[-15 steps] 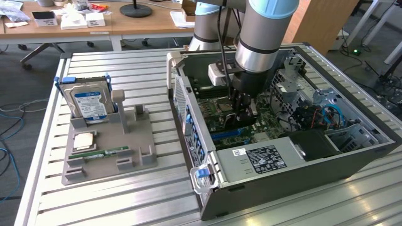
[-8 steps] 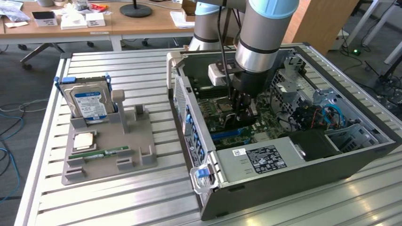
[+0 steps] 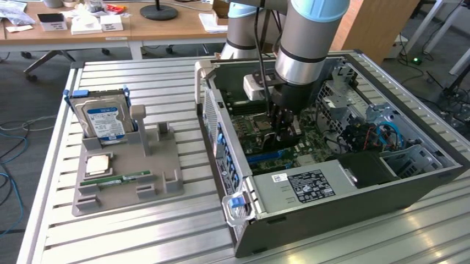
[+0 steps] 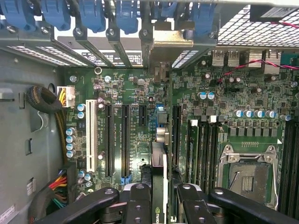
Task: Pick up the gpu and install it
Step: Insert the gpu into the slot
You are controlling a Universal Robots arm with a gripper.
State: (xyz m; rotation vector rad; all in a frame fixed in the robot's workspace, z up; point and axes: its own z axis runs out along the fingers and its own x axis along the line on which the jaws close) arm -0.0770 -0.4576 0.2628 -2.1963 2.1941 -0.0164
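Observation:
My gripper (image 3: 283,131) reaches down inside the open computer case (image 3: 353,214), low over the motherboard (image 3: 257,144). In the wrist view its two black fingers (image 4: 140,205) are shut on the gpu (image 4: 159,175). The card is a thin dark board seen edge-on, standing upright between them. It runs lengthwise over the motherboard (image 4: 140,93), in line with the black expansion slots (image 4: 125,140). Its pale metal end bracket (image 4: 172,39) sits at the case's rear slot openings. Whether the card's edge is seated in a slot is hidden. In the exterior view the card is mostly hidden by the gripper.
A grey tray (image 3: 158,165) at the exterior view's left holds the blue-labelled hard drive (image 3: 103,118), a processor (image 3: 99,164) and a memory stick (image 3: 126,179). Inside the case are the power supply (image 3: 305,184), drive cages (image 3: 408,159), an empty processor socket (image 4: 245,175) and blue slot latches (image 4: 93,14).

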